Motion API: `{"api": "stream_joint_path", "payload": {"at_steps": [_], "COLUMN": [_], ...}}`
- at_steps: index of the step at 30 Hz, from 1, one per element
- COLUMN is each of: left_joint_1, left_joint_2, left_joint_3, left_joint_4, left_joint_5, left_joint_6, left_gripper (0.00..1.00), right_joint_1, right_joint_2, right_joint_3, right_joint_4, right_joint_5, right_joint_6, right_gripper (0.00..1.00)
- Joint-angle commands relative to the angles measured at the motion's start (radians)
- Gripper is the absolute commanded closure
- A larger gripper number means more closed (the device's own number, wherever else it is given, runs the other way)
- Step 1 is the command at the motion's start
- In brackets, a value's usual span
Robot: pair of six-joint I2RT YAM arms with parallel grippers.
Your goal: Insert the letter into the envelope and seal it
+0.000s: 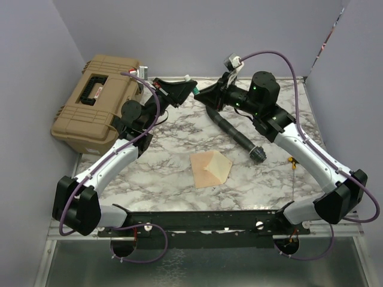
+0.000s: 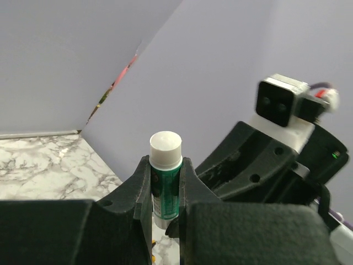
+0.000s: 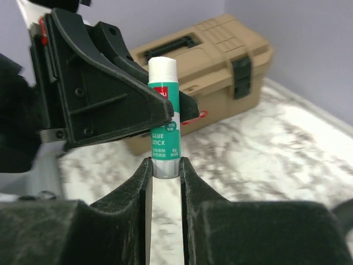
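the green-and-white glue stick (image 3: 164, 144) has its middle hidden behind the left gripper (image 3: 177, 109); its smallest label print is unreadable.

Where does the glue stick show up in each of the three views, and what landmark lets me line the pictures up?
Top external: glue stick at top centre, over the far side of the table, white cap visible.
Left wrist: glue stick at lower centre, upright, white cap on top.
Right wrist: glue stick at centre, upright, label facing the camera.
Shared landmark: the marble tabletop appears in all three.
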Motion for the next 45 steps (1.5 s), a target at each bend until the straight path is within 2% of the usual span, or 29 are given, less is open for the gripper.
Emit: {"api": "stream_joint_path", "payload": {"at_steps": [1, 4, 7, 10, 14, 16, 17, 18, 20, 22, 23, 25, 31, 37, 39, 45], "left_joint_1": [-0.010, -0.009, -0.011, -0.011, -0.011, -0.011, -0.011, -0.011, -0.011, -0.011, -0.011, -0.011, -0.012, -0.011, -0.011, -0.011], "left_joint_2": [-0.045, -0.054, -0.056, -0.061, -0.065, -0.063, -0.063, -0.062, -0.065, -0.075, -0.080, -0.088, -0.091, -0.081, -0.076, -0.071], "left_joint_3": [0.023, 0.016, 0.013, 0.014, 0.017, 0.019, 0.018, 0.017, 0.008, -0.007, -0.014, -0.026, -0.033, -0.026, -0.026, -0.029], "left_joint_4": [0.048, 0.086, 0.123, 0.140, 0.152, 0.156, 0.156, 0.156, 0.148, 0.117, 0.097, 0.057, 0.006, 0.003, 0.003, 0.004], "left_joint_5": [0.084, 0.084, 0.091, 0.095, 0.095, 0.093, 0.088, 0.081, 0.053, -0.001, -0.021, -0.063, -0.099, -0.070, -0.058, -0.044], "left_joint_6": [0.027, 0.006, -0.020, -0.024, -0.025, -0.033, -0.037, -0.039, -0.038, -0.025, -0.014, 0.001, 0.000, -0.012, -0.017, -0.023], "left_gripper": [1.00, 1.00, 1.00, 1.00, 1.00, 1.00, 1.00, 1.00, 1.00, 1.00, 1.00, 1.00, 1.00, 1.00, 1.00, 1.00], "right_joint_1": [-0.134, -0.232, -0.257, -0.257, -0.254, -0.254, -0.254, -0.255, -0.255, -0.252, -0.252, -0.252, -0.224, -0.057, -0.016, 0.029], "right_joint_2": [0.012, 0.033, 0.063, 0.094, 0.120, 0.128, 0.123, 0.111, 0.070, 0.021, 0.004, -0.016, -0.045, -0.083, -0.076, -0.058], "right_joint_3": [0.015, -0.051, -0.090, -0.141, -0.236, -0.261, -0.268, -0.270, -0.250, -0.218, -0.207, -0.221, -0.250, -0.173, -0.160, -0.129], "right_joint_4": [0.133, 0.385, 0.594, 0.796, 1.070, 1.151, 1.157, 1.138, 0.958, 0.742, 0.657, 0.582, 0.507, 0.259, 0.242, 0.247], "right_joint_5": [-0.240, -0.406, -0.465, -0.471, -0.380, -0.349, -0.338, -0.338, -0.355, -0.353, -0.339, -0.301, -0.290, -0.042, 0.019, 0.051], "right_joint_6": [0.394, 0.738, 0.994, 1.233, 1.549, 1.617, 1.599, 1.546, 1.359, 1.097, 0.977, 0.786, 0.424, -0.114, -0.205, -0.232], "right_gripper": [1.00, 1.00, 0.99, 0.99, 0.99, 0.99, 0.98, 0.89, 0.63, 0.38, 0.29, 0.22, 0.20, 0.21, 0.22, 0.32]}}
